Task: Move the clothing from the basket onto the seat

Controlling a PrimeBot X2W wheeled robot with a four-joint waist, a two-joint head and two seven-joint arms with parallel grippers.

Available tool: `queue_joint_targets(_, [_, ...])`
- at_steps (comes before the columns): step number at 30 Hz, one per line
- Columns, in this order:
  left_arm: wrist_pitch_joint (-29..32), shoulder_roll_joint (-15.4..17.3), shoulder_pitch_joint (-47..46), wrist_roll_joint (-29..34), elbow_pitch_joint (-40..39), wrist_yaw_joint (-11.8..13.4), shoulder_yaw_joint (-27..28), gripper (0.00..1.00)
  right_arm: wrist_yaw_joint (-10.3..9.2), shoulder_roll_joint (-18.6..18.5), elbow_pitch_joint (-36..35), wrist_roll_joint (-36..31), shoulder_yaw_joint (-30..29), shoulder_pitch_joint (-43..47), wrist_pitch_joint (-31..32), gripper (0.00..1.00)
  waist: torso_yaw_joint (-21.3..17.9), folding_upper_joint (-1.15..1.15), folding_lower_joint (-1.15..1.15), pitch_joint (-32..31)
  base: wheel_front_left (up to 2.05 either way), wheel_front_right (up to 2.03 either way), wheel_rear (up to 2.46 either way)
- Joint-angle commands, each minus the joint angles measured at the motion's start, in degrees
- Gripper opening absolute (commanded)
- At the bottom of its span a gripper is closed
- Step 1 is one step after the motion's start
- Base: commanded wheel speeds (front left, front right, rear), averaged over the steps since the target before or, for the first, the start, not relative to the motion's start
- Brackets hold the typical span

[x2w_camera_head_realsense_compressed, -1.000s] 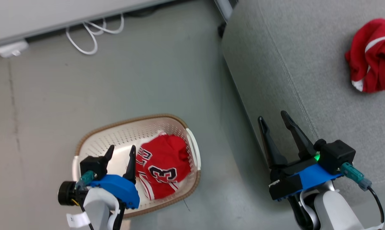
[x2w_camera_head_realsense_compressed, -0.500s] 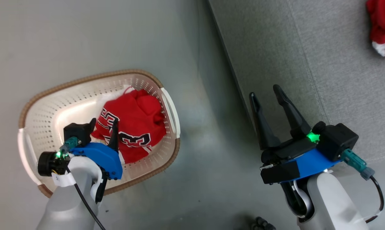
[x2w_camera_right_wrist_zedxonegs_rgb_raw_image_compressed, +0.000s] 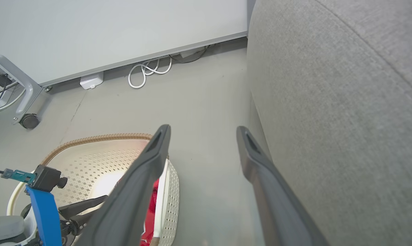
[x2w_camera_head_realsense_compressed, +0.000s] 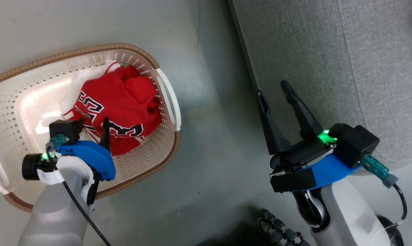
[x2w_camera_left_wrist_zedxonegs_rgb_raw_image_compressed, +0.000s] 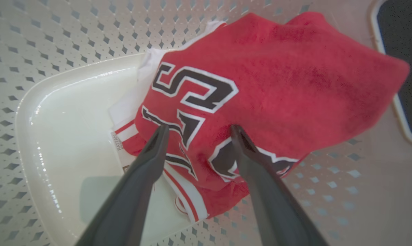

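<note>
- Picking: my left gripper (x2w_camera_left_wrist_zedxonegs_rgb_raw_image_compressed: 199, 128), spread, tips at the jersey (x2w_camera_left_wrist_zedxonegs_rgb_raw_image_compressed: 277, 78) in the basket (x2w_camera_head_realsense_compressed: 21, 102).
- Next: pinch a fold, lift to the seat (x2w_camera_head_realsense_compressed: 312, 51).
- My right gripper (x2w_camera_head_realsense_compressed: 272, 89): spread, empty.

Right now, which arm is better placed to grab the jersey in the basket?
Left. The left gripper is open inside the basket, with its fingertips right at the red jersey. The right gripper hangs open over the floor beside the seat, away from the basket.
</note>
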Motion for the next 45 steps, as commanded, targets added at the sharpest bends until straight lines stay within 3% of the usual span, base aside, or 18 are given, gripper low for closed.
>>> queue_joint_targets(1, [-0.4,0.7,-1.2,-0.5,0.2,-0.1,0.1,1.0,0.01,0.1,-0.4,0.2,0.2,-0.8,-0.4,1.0,-0.7,0.0,-0.01,1.3,0.0,0.0,0.0])
queue_joint_targets(17, [1.4,4.5,-5.0,-6.9,0.4,-0.1,-3.5,1.0,0.01,0.1,-2.8,1.4,2.4,0.0,-0.5,1.0,-1.8,0.0,-0.01,4.7,0.0,0.0,0.0])
queue_joint_targets(36, [3.3,2.4,-7.3,-13.2,-0.2,-0.1,-9.8,1.0,0.01,0.1,-4.5,0.1,1.9,2.0,-0.5,1.0,-1.0,0.0,-0.01,5.7,0.0,0.0,0.0])
queue_joint_targets(37, [3.4,2.4,-7.5,-13.4,-0.2,-0.1,-10.2,0.71,0.01,0.1,-4.5,0.2,1.8,2.1,-0.5,1.0,-1.0,0.0,-0.01,5.7,0.0,0.0,0.0])
queue_joint_targets(39, [3.5,2.6,-7.6,-13.8,-0.3,-0.1,-11.1,0.05,0.01,0.1,-4.6,0.2,1.8,2.1,-0.5,1.0,-1.0,0.0,-0.01,5.7,0.0,0.0,0.0])
queue_joint_targets(40, [3.6,2.7,-7.7,-14.1,-0.3,-0.1,-11.6,0.0,0.01,0.1,-4.6,0.2,1.8,2.1,-0.5,1.0,-1.0,0.0,-0.01,5.7,0.0,0.0,0.0])
queue_joint_targets(45, [3.4,3.2,-8.2,-15.5,-0.5,-0.1,-13.5,0.0,0.01,0.1,-4.5,0.3,1.8,1.8,-0.5,1.0,-1.0,0.0,-0.01,5.7,0.0,0.0,0.0])
